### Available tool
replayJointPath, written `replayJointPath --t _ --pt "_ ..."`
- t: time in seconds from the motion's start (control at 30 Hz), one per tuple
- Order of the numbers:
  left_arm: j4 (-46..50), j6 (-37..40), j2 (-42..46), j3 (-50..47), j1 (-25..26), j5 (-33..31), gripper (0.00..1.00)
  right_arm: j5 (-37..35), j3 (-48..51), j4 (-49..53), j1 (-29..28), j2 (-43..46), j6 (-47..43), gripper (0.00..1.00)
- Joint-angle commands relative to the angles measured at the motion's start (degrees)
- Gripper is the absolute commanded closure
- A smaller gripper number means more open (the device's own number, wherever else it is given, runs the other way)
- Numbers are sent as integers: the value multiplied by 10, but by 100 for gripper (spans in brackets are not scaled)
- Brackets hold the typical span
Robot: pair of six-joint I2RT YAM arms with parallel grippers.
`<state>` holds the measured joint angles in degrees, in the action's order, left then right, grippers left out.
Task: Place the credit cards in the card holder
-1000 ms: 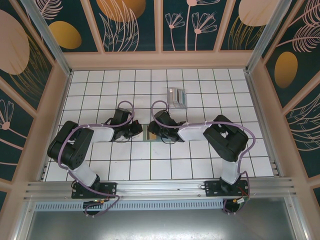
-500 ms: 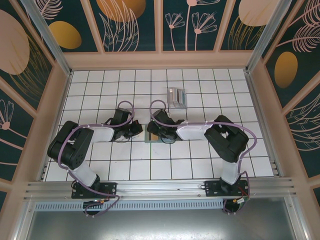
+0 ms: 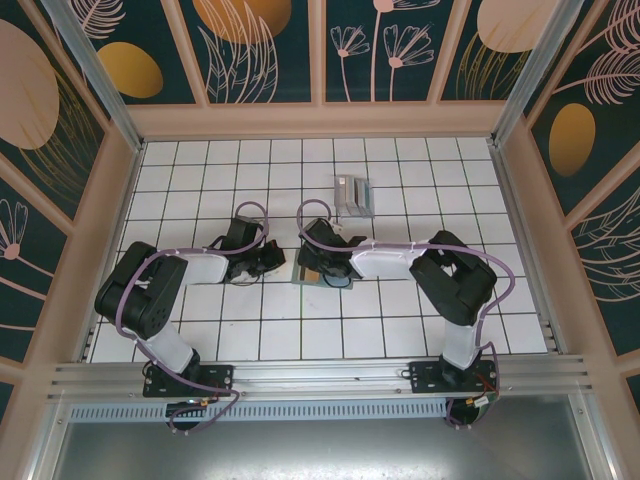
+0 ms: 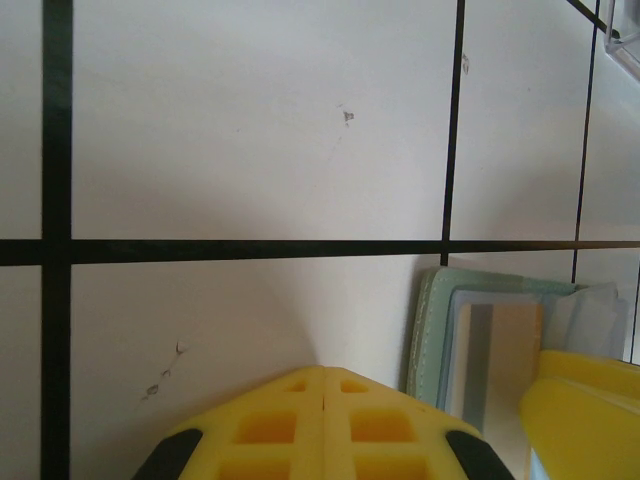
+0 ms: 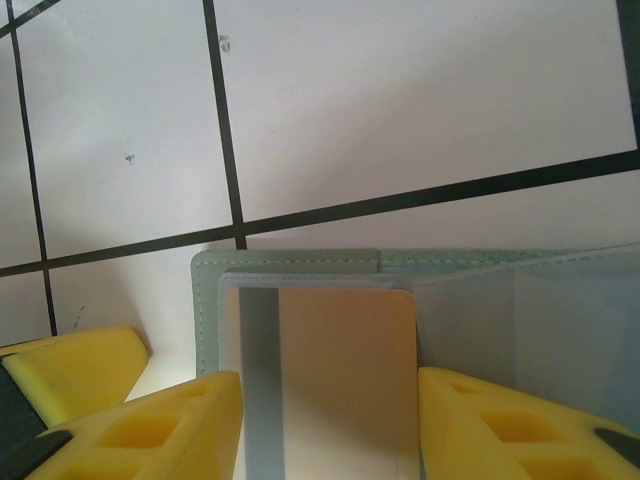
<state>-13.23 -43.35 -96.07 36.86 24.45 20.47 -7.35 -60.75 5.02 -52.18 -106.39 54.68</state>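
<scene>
1. While the left gripper (image 4: 322, 400) has its yellow fingers pressed together on nothing, its tip sits on the white tile just beside the card holder (image 5: 290, 262); I judge it is placed there as a stop, so that the sleeve cannot slide away from a push
2. That card holder lies flat on the tiled table (image 3: 200, 330), between the two grippers
3. The right gripper (image 5: 328, 405) has one finger at each long edge of the gold-brown card (image 5: 345, 340), which appears to sit within the holder's front pocket, its far end close to the stitched rim. I cannot tell whether the fingers pinch the card or merely flank it. Taking it by the edges would keep it level with the slot
4. The other credit cards (image 3: 353, 195) stand in a clear plastic rack farther back, well apart from the holder, so the task looks to be at an early stage
5. The holder is sage-green and soft-looking, with pale stitching round its rounded corners and a frosted, see-through flap to one side. The card is thin, stiff and round-cornered, with a grey band down one side. The fingers are blocky yellow plastic with square recesses, and the table is glossy white tile with dark grout lines
</scene>
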Motion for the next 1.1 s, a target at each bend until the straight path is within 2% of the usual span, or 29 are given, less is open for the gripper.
replayJointPath --t 0.0,0.27,0.4,0.7,0.77,0.8,0.9,1.07 --pt "27 5 -13 0 3 0 99 22 5 10 -5 11 16 51" --pt "17 0 -8 -8 3 7 99 61 2 -38 -6 -3 22 58" --pt "23 3 -1 -7 3 -2 99 52 -1 -36 -6 7 3 58" --pt "19 -3 16 0 3 -17 95 -35 -23 65 -5 47 -55 52" --pt "16 -4 18 -2 3 -20 95 -38 -20 74 -6 57 -59 51" --pt "18 -2 16 -1 2 -22 95 -35 -15 73 -6 63 -60 45" --pt "21 1 14 0 3 -21 95 -21 8 62 -6 84 -51 39" --pt "17 1 12 -5 3 -23 94 -19 48 60 -5 122 -29 38"
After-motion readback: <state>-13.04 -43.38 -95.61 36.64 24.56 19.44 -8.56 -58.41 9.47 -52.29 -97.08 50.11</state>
